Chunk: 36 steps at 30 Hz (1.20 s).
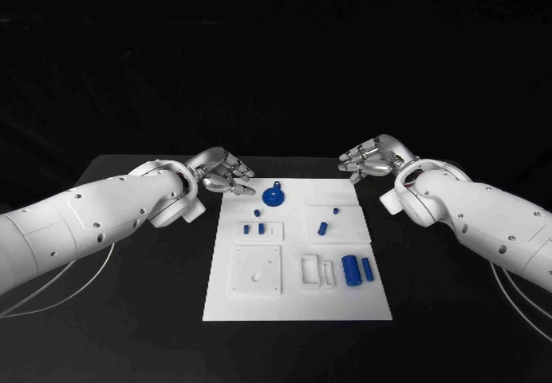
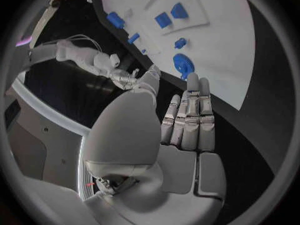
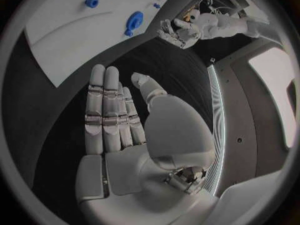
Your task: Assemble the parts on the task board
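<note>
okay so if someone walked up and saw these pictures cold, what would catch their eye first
The white task board glowing mid-table against the black, dotted with small blue parts, above all the round blue part near its far edge. Next, the two silver hands hovering over the board's far corners, the left hand and the right hand, both open and holding nothing.

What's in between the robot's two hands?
In the head view, the far edge of the white task board and black table lie between the left hand and right hand; the round blue part sits just nearer.
</note>
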Each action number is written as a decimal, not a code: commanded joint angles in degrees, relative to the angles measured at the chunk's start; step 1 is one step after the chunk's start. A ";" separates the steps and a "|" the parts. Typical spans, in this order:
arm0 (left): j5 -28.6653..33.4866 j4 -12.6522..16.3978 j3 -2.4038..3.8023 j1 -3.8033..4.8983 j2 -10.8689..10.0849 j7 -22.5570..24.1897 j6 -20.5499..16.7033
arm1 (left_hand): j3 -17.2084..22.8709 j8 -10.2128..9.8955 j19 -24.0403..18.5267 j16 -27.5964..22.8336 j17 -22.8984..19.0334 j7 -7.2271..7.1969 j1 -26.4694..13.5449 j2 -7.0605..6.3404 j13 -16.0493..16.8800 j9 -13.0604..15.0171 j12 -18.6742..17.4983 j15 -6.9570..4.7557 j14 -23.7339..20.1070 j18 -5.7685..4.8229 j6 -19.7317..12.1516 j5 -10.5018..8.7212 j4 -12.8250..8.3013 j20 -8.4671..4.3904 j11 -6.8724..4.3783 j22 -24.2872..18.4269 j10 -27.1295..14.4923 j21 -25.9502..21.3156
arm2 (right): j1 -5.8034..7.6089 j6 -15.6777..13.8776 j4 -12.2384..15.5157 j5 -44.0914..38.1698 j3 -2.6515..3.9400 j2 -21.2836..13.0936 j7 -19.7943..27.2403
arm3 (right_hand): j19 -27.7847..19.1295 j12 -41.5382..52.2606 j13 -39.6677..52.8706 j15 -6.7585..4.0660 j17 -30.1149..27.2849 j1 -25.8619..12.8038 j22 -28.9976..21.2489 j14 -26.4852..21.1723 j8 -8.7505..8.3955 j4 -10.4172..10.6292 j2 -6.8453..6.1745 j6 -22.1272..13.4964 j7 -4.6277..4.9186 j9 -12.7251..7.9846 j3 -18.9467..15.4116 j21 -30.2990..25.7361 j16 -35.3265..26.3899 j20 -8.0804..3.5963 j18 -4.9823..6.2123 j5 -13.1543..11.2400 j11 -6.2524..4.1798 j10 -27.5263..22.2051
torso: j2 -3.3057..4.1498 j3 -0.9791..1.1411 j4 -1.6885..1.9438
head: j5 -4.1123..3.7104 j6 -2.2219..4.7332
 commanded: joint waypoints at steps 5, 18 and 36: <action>28.59 1.47 0.25 0.31 -2.01 4.32 -2.18 | 0.33 0.50 0.31 -1.55 0.47 0.17 -0.92 4.44 -0.02 0.17 0.70 -1.59 2.42 -1.53 4.04 1.85 -3.06 -1.09 -2.58 -3.87 9.81 0.11 | -0.06 8.34 1.13 -18.44 -0.02 -0.34 0.26 | 2.17 -0.02 0.00 -1.35 14.46 -2.01 6.17 1.59 -0.17 -3.53 0.28 2.08 -0.77 -0.08 3.94 8.40 15.10 -2.04 0.08 -1.17 -0.82 1.21 | 0.03 0.02 -0.22 | -1.86 0.55; 37.03 5.93 0.23 0.30 -5.47 8.03 -1.60 | 1.85 0.40 -1.88 -14.46 -0.24 0.26 -3.13 5.84 -0.01 0.15 0.00 0.58 1.85 -1.65 4.87 2.06 -7.91 0.44 -0.99 -12.70 5.45 0.21 | -0.93 11.90 4.41 -37.11 -0.55 -1.18 -7.76 | -0.64 -0.17 -0.09 -0.08 25.83 -4.66 15.18 -0.73 -0.10 -3.58 -2.40 0.52 -0.45 -0.11 8.77 16.97 23.18 -0.52 2.21 -8.82 0.92 -5.60 | 0.00 0.00 -0.07 | -3.24 1.41; 37.84 7.60 0.20 0.28 -5.86 9.27 -2.51 | 0.04 0.37 0.31 -16.74 0.18 0.28 -4.22 7.15 0.00 0.14 0.02 0.53 3.08 -1.75 4.69 1.88 -10.64 0.37 -0.97 -23.17 5.43 0.74 | -1.05 16.75 7.87 -41.63 -2.94 -1.53 -10.88 | -0.05 -0.20 -0.10 -0.14 27.15 -2.95 18.66 -0.87 -0.08 -0.28 -4.06 0.61 -0.60 -0.09 9.57 16.66 25.60 -0.58 1.58 -10.16 0.75 -4.99 | 0.05 -0.01 -0.03 | -3.40 1.50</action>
